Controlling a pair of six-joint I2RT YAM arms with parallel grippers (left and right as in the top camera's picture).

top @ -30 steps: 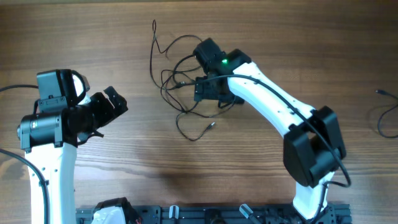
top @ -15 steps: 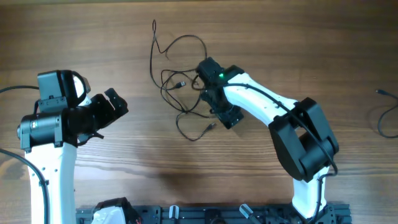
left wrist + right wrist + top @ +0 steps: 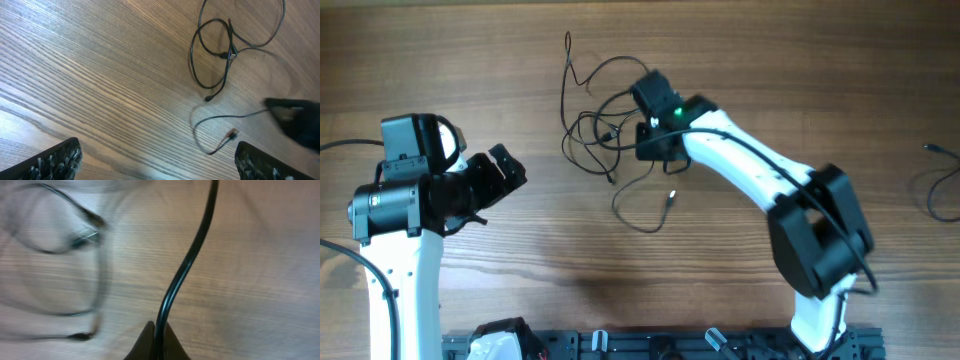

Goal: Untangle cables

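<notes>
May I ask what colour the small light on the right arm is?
The small indicator light is green, clearest in the overhead view.

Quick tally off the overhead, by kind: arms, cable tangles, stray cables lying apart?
Arms: 2, left arm and right arm
Tangle: 1, mid-table; how many cables are in it cannot be told
Stray cable: 1, at the right edge
Total: 4
</notes>
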